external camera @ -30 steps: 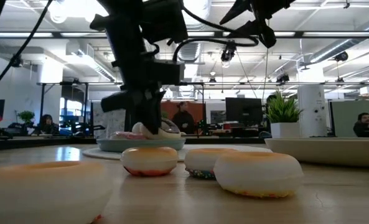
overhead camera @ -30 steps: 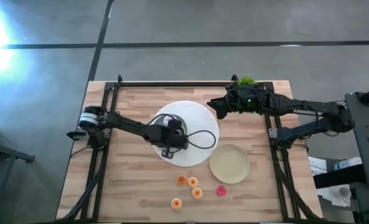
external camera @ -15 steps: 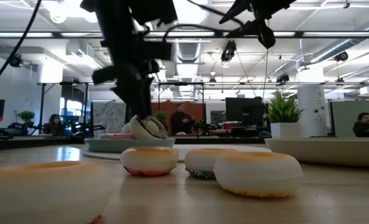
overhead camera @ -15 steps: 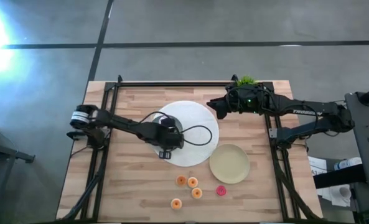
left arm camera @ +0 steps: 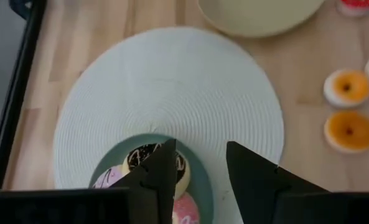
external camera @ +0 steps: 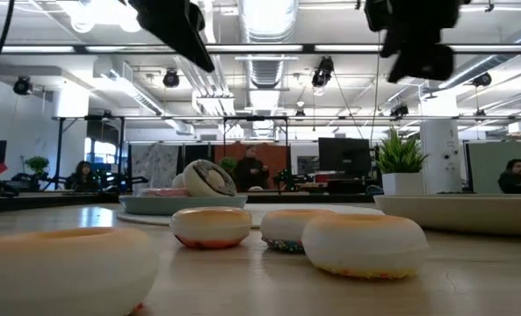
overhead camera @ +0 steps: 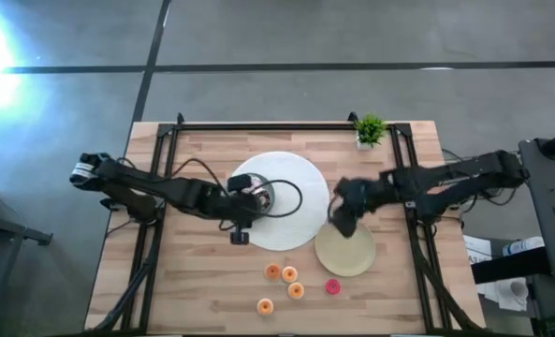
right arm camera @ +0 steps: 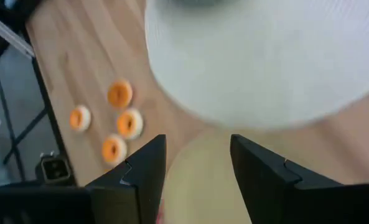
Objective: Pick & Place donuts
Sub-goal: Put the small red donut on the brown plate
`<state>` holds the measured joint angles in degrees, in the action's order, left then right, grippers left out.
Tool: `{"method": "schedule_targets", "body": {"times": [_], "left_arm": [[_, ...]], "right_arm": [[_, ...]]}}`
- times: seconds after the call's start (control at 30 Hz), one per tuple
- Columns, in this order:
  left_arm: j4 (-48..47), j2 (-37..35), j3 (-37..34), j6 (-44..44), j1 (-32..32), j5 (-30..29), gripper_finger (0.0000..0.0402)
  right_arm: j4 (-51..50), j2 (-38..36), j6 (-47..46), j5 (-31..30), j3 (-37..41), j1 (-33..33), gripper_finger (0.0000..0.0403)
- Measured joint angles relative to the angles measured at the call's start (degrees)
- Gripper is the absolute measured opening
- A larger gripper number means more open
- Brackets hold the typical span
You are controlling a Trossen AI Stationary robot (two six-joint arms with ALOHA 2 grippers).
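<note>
My left gripper [left arm camera: 200, 155] is open, raised above the teal plate [left arm camera: 200, 186] on the white round mat [overhead camera: 291, 211]. On that plate lie a chocolate donut [left arm camera: 148, 158], leaning up in the low view [external camera: 207, 178], and two pink ones [left arm camera: 106, 180]. My right gripper [right arm camera: 198, 146] is open, hovering over the beige plate's [overhead camera: 347, 251] far rim [overhead camera: 341, 223]. Several orange donuts [overhead camera: 273, 271] [overhead camera: 265, 305] and a red one [overhead camera: 332, 286] rest flat on the wood near the near edge.
A small potted plant [overhead camera: 370, 129] stands at the far edge. Black frame rails [overhead camera: 155, 243] run along both table sides. Bare wood [overhead camera: 193, 281] lies left of the loose donuts. In the low view, people sit at desks beyond the table [external camera: 515, 171].
My left gripper let go of the chocolate donut, which stays leaning on the teal plate, then rose and drew back toward the table's left. My right gripper swung from the far edge by the plant toward the near side, coming over the beige plate.
</note>
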<state>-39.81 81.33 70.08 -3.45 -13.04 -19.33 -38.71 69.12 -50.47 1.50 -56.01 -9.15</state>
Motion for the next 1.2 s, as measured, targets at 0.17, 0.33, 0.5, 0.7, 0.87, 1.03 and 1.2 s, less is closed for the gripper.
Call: {"method": "schedule_targets", "body": {"times": [0.17,0.33,0.5,0.7,0.87,1.03,1.2], "left_arm": [[0.4,-1.1,0.0,-3.0,-1.1,-0.2,0.0115],[0.4,-0.8,-0.1,-3.1,-2.4,-0.1,0.0115],[0.4,-0.2,-0.1,-2.9,-3.5,-0.1,0.0115],[0.6,-0.1,-0.2,-2.8,-3.7,-0.2,0.0115],[0.3,-0.1,-0.2,-2.9,-4.2,-0.3,0.0115],[0.3,-0.1,-0.2,-2.9,-4.8,-0.2,0.0115],[0.2,-0.1,-0.2,-2.6,-5.1,-0.2,0.0115]], "right_arm": [[0.4,3.8,-21.0,2.3,2.8,-10.3,0.0171],[4.5,8.6,-44.0,7.4,3.2,-21.2,0.0171],[9.9,15.2,-63.9,3.2,3.2,-28.8,0.0171],[17.4,25.9,-75.5,1.5,2.0,-30.7,0.0171],[15.8,32.1,-75.6,1.3,-2.9,-30.5,0.0161],[7.6,34.9,-75.6,1.4,-8.3,-30.6,0.0144],[1.6,35.7,-76.4,-1.4,-11.5,-30.6,0.0133]]}}
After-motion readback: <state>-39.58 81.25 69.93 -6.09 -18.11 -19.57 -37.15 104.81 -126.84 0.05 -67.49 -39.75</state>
